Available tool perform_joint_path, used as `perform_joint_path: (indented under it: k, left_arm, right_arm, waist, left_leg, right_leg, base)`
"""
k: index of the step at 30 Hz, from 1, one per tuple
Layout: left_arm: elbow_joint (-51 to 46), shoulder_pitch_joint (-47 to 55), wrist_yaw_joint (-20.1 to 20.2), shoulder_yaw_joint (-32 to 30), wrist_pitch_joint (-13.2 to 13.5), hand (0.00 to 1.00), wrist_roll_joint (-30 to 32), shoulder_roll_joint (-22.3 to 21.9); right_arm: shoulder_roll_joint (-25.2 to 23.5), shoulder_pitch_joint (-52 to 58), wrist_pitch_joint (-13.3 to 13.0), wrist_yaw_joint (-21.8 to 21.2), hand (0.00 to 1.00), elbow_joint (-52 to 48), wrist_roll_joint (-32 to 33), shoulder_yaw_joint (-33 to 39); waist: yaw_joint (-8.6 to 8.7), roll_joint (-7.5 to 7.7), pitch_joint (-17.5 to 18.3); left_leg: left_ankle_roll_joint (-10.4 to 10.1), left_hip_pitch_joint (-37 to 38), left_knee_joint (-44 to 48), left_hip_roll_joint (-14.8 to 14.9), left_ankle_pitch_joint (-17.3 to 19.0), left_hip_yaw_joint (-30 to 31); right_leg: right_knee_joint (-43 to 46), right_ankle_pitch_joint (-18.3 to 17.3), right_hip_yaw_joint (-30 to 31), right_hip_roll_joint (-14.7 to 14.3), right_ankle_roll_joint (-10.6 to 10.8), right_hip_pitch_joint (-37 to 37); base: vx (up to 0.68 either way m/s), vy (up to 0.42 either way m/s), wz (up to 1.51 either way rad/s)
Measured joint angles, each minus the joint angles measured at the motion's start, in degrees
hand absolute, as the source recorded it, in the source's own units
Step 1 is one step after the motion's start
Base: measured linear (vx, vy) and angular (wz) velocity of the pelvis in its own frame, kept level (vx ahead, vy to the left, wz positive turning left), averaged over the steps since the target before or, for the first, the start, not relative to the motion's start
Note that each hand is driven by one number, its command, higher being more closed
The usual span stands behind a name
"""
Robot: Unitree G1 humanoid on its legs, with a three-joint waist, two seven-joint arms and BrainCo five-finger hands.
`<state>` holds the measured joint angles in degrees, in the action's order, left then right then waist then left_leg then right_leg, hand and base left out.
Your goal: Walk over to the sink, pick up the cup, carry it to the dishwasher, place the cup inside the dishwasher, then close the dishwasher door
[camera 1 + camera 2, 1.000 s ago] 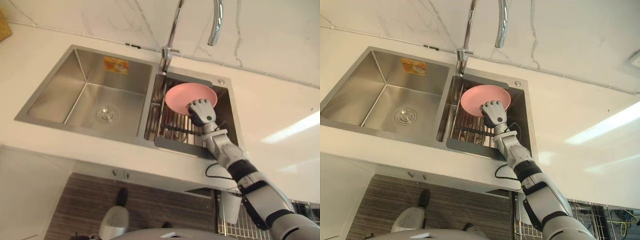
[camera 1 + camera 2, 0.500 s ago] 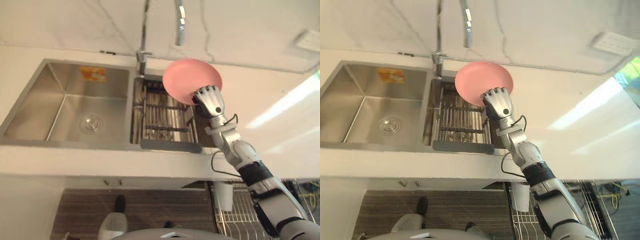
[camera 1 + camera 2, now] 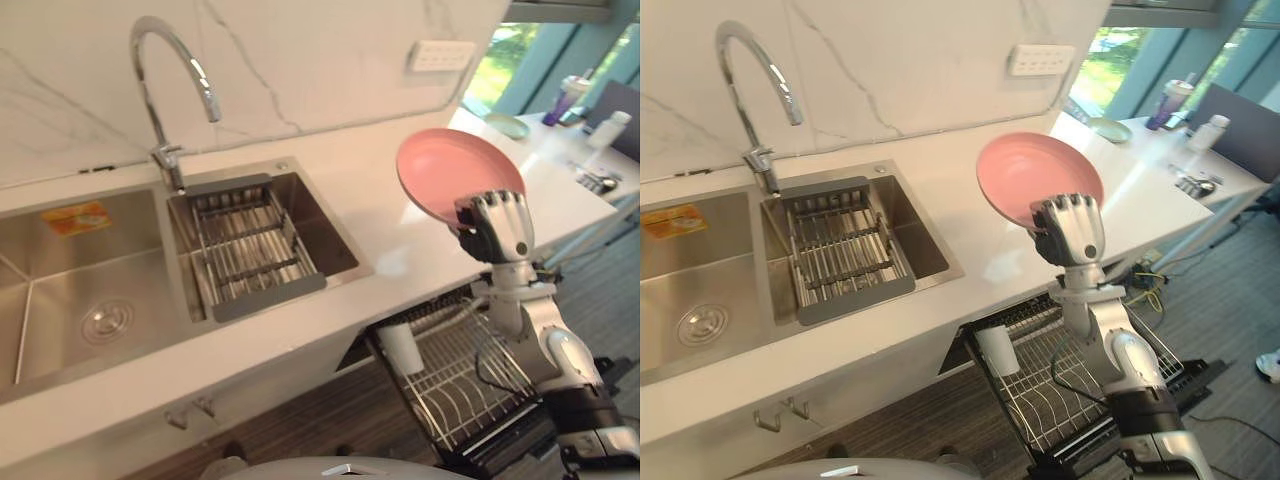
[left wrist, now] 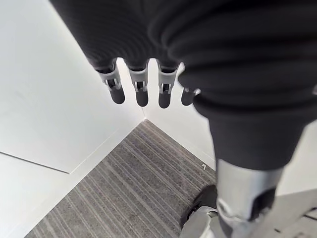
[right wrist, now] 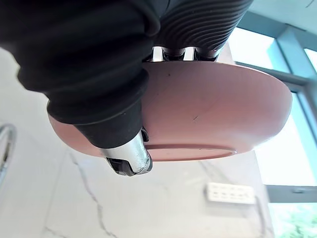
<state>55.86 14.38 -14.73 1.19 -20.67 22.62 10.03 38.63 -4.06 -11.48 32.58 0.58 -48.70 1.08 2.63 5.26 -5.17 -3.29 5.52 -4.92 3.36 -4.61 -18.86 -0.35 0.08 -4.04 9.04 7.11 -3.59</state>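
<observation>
My right hand [image 3: 497, 230] is clamped on a pink bowl [image 3: 445, 175], held high over the counter [image 3: 385, 190], right of the sink [image 3: 335, 235]. Lower right of the sink, an open rack [image 3: 470, 385] holds a white cup [image 3: 400, 348]. My left hand [image 4: 141, 89] hangs with fingers apart and relaxed.

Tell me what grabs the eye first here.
The pink bowl stands out: the right hand grips it by the rim, tilted, raised by the white counter. Below it the dishwasher's wire rack is pulled out, with a white cup in its corner nearest the sink. To the left, the steel sink holds a drain basket under a curved faucet.
</observation>
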Motion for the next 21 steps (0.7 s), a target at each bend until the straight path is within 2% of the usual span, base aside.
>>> perform_joint_path:
  k: [3,6,8,13,17,19,21]
  left_arm:
    - [1.23,0.07,-0.03,-0.72,-0.02,0.0,-0.23,0.0]
    - [1.54,0.5,0.1,-1.1,0.16,0.0,-2.57,0.06]
    - [1.57,0.5,0.15,-1.1,0.53,0.0,-4.95,0.02]
    - [2.1,0.54,0.28,-1.33,0.02,0.0,-7.48,-0.02]
    - [2.05,0.57,0.01,-1.36,0.0,0.0,-2.65,-0.16]
    - [1.96,0.59,0.21,-1.26,-0.18,0.0,-0.31,-0.2]
    - [1.45,0.58,1.76,-1.08,-1.47,0.0,0.55,-0.42]
  right_arm:
    - [-0.35,3.31,-1.12,0.68,1.0,0.0,0.03,3.67]
    - [-1.33,6.26,-1.6,1.31,1.0,-0.01,1.13,8.02]
    - [-2.63,8.06,-1.85,1.31,1.0,0.12,2.24,10.07]
    - [-6.15,10.79,-1.76,1.34,1.0,0.95,2.24,11.39]
    - [-7.29,11.11,-1.19,2.23,1.0,7.28,2.37,11.5]
    - [-8.67,11.14,-0.43,4.03,1.0,11.11,4.01,11.79]
    - [-11.66,11.2,0.81,6.53,1.0,14.66,4.56,13.07]
  waist:
    - [0.93,-0.01,0.47]
    - [1.45,-0.15,1.35]
    - [2.39,-0.2,1.65]
    - [2.43,-0.25,1.66]
    - [2.18,-0.36,1.64]
    - [1.88,-0.75,1.46]
    - [1.91,-1.42,1.03]
  left_leg:
    - [-0.39,0.77,0.3,0.29,0.65,-2.43]
    - [-0.77,1.61,0.33,0.46,1.56,-4.53]
    - [-0.98,2.21,0.34,0.5,2.1,-5.2]
    - [-1.42,3.62,0.36,0.63,3.37,-6.37]
    - [-1.63,3.53,0.37,0.63,3.78,-6.35]
    - [-1.53,3.24,0.36,0.55,3.95,-6.04]
    - [-1.22,2.61,0.37,0.24,4.0,-4.55]
  right_leg:
    - [-0.11,0.4,1.94,-0.32,-0.57,0.99]
    - [-0.37,1.01,3.16,-0.5,-1.36,1.86]
    - [-0.56,1.21,3.33,-0.53,-1.54,1.96]
    - [-0.56,1.4,3.29,-0.61,-1.44,2.01]
    - [-0.92,1.54,3.2,-0.65,-1.19,2.15]
    - [-1.08,1.42,2.87,-0.53,-1.03,2.27]
    - [-1.11,1.27,1.61,-0.24,-0.82,2.36]
  base:
    - [-0.01,0.009,-0.51]
    - [0.02,0.008,-0.53]
    - [0.02,0.004,-0.35]
    - [0.03,0.0,-0.28]
    - [0.04,-0.007,-0.06]
    - [0.04,-0.008,0.04]
    - [0.04,-0.012,0.14]
